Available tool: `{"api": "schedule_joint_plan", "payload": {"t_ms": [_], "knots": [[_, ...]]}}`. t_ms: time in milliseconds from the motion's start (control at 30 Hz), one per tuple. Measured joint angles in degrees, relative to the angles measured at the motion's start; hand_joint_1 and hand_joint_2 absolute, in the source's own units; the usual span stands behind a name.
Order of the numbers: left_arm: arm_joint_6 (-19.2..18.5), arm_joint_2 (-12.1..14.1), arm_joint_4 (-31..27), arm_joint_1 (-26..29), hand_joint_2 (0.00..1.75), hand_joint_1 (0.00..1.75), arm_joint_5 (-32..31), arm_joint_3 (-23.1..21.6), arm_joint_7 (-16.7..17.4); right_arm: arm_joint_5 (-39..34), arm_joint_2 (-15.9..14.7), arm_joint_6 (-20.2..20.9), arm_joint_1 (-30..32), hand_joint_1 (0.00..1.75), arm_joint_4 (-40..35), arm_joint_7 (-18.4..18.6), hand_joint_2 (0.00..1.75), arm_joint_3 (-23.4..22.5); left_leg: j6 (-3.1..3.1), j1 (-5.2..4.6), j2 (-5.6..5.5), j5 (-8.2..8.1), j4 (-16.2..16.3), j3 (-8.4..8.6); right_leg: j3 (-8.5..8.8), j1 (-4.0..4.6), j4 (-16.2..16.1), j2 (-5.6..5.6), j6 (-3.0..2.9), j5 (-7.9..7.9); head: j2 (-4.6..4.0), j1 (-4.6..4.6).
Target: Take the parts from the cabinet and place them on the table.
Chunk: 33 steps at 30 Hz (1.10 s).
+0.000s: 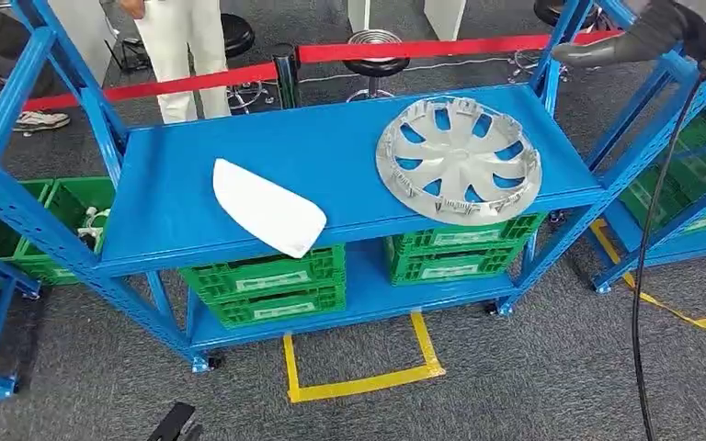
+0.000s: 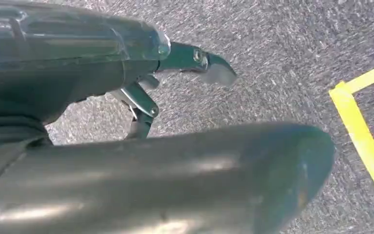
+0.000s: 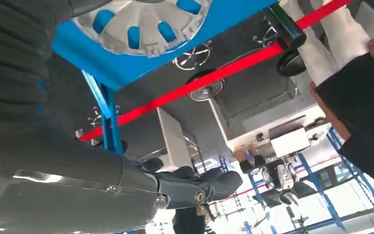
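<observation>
A silver hubcap point(image 1: 458, 158) lies flat on the right part of the blue rack's top shelf point(image 1: 322, 138). A white curved part point(image 1: 267, 207) rests near the shelf's front edge, left of centre. My right hand point(image 1: 639, 37) is raised beyond the rack's far right corner, above and to the right of the hubcap, and holds nothing. In the right wrist view its fingers point(image 3: 195, 185) are stretched out, with the hubcap point(image 3: 141, 24) above them. My left hand point(image 2: 102, 73) hangs over grey carpet, fingers apart and holding nothing.
Green crates point(image 1: 267, 285) stand in two stacks on the rack's lower shelf. A red barrier tape point(image 1: 193, 81), stools point(image 1: 374, 46) and a person in white trousers point(image 1: 179, 46) stand behind the rack. A second blue rack point(image 1: 689, 175) stands on the right. Yellow floor tape point(image 1: 358, 381) and a black cable point(image 1: 648, 257) lie in front.
</observation>
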Motion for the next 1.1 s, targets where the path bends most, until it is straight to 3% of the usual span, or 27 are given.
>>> {"api": "schedule_joint_plan", "payload": {"t_ms": [33,67,100,133,233,300,400,433,467,533,567,600,633,667,700,767,833,900,933,967,1000,1033,1067,1100], "knots": [[0.00,0.13,0.00,0.04,0.00,0.00,-0.02,0.00,-0.06,0.00,0.00,0.00,0.00,0.00,0.00,-0.07,1.75,0.00,0.01,0.06,0.15,3.86,-4.76,1.42,0.68,-0.11,0.12,-0.09,0.34,-0.64,0.00,-0.07],[-0.02,0.13,0.00,0.06,0.00,0.00,-0.04,0.02,-0.09,0.02,0.00,-0.02,0.03,0.00,0.00,-0.13,1.75,0.00,0.06,0.05,0.24,5.03,-6.94,1.80,1.34,-0.09,0.31,-0.11,0.73,-1.16,0.00,-0.35],[-0.04,0.15,0.00,-0.12,0.00,0.00,-0.06,0.04,0.02,0.04,0.07,0.04,-0.12,0.00,0.00,-0.11,1.75,0.11,0.52,-0.22,0.58,2.62,-8.30,1.78,0.89,-0.01,0.43,-0.03,1.10,-1.38,0.00,-0.74],[-0.02,0.15,0.02,-0.13,0.00,0.00,-0.04,0.09,0.35,0.24,0.13,0.09,-0.20,0.00,0.04,0.43,1.75,0.09,1.39,-0.27,0.52,4.18,-7.87,2.17,0.76,0.09,0.40,0.04,1.57,-1.70,0.00,-0.61],[0.00,0.15,0.02,-0.22,0.00,0.00,-0.28,0.09,1.01,0.35,0.11,0.17,-0.15,0.00,-0.02,1.40,1.75,-0.04,2.26,0.02,0.36,3.97,-8.18,3.13,1.05,-0.03,1.25,-0.07,2.10,-1.98,0.00,-0.09],[0.42,0.28,0.02,-0.25,0.00,0.00,-0.57,0.09,1.14,-0.18,-0.02,0.37,-0.07,0.00,-0.09,1.95,1.75,-0.04,2.97,0.01,0.26,3.41,-8.21,3.83,-2.27,-0.06,7.91,-0.04,2.44,-3.07,0.00,0.88],[0.92,0.79,0.02,0.52,0.00,0.00,-0.77,0.11,1.38,-0.52,-0.02,0.48,2.03,0.00,-0.57,2.91,1.75,-0.02,3.22,-0.16,0.28,2.31,-8.21,4.91,-9.67,-0.05,18.78,-0.05,2.77,-8.36,0.00,1.77],[1.12,1.05,0.02,0.94,0.00,0.00,-0.74,0.11,1.55,-0.57,0.00,0.39,2.66,0.00,-0.70,3.26,1.75,-0.04,3.25,-0.25,0.30,1.87,-8.21,5.49,-10.44,-0.04,18.80,-0.05,2.57,-7.75,0.00,1.86],[1.18,1.33,0.02,1.34,0.00,0.00,-0.66,0.11,1.64,-0.59,0.00,0.20,3.14,0.00,-0.92,3.52,1.75,-0.13,3.23,-0.38,0.31,1.42,-8.21,6.09,-10.11,0.06,16.62,-0.04,2.25,-5.66,0.00,1.88],[1.16,2.06,-0.13,2.03,0.00,0.00,0.33,0.20,1.68,-0.59,-0.04,-0.39,4.56,0.00,-1.66,3.89,1.75,-0.70,3.06,-0.62,0.32,0.48,-8.24,7.54,-7.21,0.51,7.49,-0.02,1.22,1.44,0.00,1.99],[1.20,2.45,-0.42,2.42,0.00,0.00,0.48,0.35,1.68,-0.55,-0.04,-0.68,5.64,0.00,-2.18,4.00,1.75,-1.42,2.93,-0.54,0.34,0.06,-8.42,7.61,-6.05,0.90,3.03,-0.03,0.39,4.39,0.00,2.06],[1.31,2.58,-0.68,2.67,0.00,0.00,0.53,0.48,1.71,-0.48,0.00,-0.99,6.76,0.00,-2.51,4.09,1.75,-2.04,2.62,-0.72,0.35,-0.11,-8.36,8.06,-5.94,1.20,3.01,-0.09,0.03,1.43,0.00,1.62],[1.51,3.28,-0.94,2.73,0.00,0.00,0.52,0.59,2.01,-0.41,0.13,-0.98,7.36,0.00,-3.01,4.35,1.75,-2.36,2.20,-0.69,0.53,-0.37,-8.42,7.62,-5.59,1.30,2.19,0.08,0.05,1.58,0.00,1.84],[1.66,3.74,-1.27,2.92,0.00,0.00,0.59,0.66,2.23,-0.35,0.11,-1.01,8.17,0.00,-3.54,4.48,1.75,-2.93,1.92,-0.82,0.65,-0.20,-8.17,8.17,-5.62,1.23,1.81,0.07,-0.14,2.78,0.00,1.97],[1.96,3.94,-1.75,3.14,0.00,0.00,0.68,0.70,2.73,-0.44,0.20,-0.83,8.57,0.00,-4.04,4.72,1.75,-3.32,1.38,-0.91,0.70,0.21,-7.92,8.18,-5.28,1.18,1.66,0.02,-0.41,2.60,0.00,1.79],[2.62,4.57,-2.76,3.25,0.00,0.00,1.01,1.03,3.74,-0.48,0.37,-0.52,9.24,0.00,-5.05,5.53,1.75,-4.07,0.89,-0.76,0.45,-1.07,-6.98,8.28,-3.84,0.76,0.96,-0.04,-0.81,2.73,0.00,1.27],[2.97,5.31,-3.45,3.18,0.00,0.00,0.98,1.18,3.69,-0.50,0.46,-0.11,9.80,0.00,-5.82,5.64,1.75,-4.72,0.40,-0.61,-0.03,-4.21,-0.78,4.82,-3.45,0.79,0.93,-0.04,-1.22,2.42,0.00,0.63],[2.97,5.64,-3.45,3.39,0.00,0.00,0.96,1.40,2.82,-0.61,0.35,0.37,11.60,0.00,-6.32,5.31,1.75,-5.53,0.00,-0.57,-0.09,-7.12,6.98,-0.57,-3.27,0.94,1.01,-0.03,-1.36,1.95,0.00,0.11],[2.97,5.73,-3.45,3.48,0.00,0.00,0.90,1.44,2.21,-0.63,0.24,0.50,12.24,0.00,-6.51,5.11,1.75,-5.84,0.05,-0.58,-0.07,-6.61,7.86,-2.00,-3.17,0.97,1.12,-0.02,-1.36,1.75,0.00,0.07],[2.95,5.73,-3.43,3.51,0.00,0.00,0.81,1.46,1.67,-0.65,0.04,0.52,12.68,0.00,-6.75,5.05,1.75,-6.10,0.11,-0.57,-0.05,-4.54,6.12,-2.06,-2.88,0.98,1.21,-0.02,-1.33,1.43,0.00,0.02],[2.91,5.75,-3.43,3.49,0.00,0.00,0.81,1.46,1.24,-0.66,-0.11,0.52,12.92,0.00,-7.00,5.05,1.75,-6.41,0.21,-0.56,-0.04,-2.14,3.39,-1.24,-2.53,1.00,1.26,-0.03,-1.25,1.20,0.00,-0.07],[2.73,5.75,-3.43,3.38,0.00,0.00,0.81,1.53,0.74,-0.77,-0.22,0.52,13.03,0.00,-7.30,5.07,1.75,-7.08,0.42,-0.58,-0.02,1.94,-2.24,0.86,-1.95,1.02,1.32,-0.04,-1.08,0.77,0.00,-0.11],[2.45,5.73,-3.43,3.14,0.00,0.00,0.81,1.60,0.72,-1.09,-0.31,0.50,12.88,0.00,-7.59,5.18,1.75,-7.59,0.72,-0.56,0.02,4.95,-6.90,2.55,-1.55,0.97,1.39,-0.10,-0.95,0.37,0.00,-0.15],[2.10,5.35,-3.45,2.62,0.00,0.00,0.79,1.62,1.16,-1.38,-0.28,0.42,12.28,0.00,-7.76,5.99,1.75,-7.98,-0.14,-0.37,0.05,3.66,-7.37,3.29,-1.68,1.55,1.47,-0.03,-0.86,0.15,-0.02,-0.45]]}}
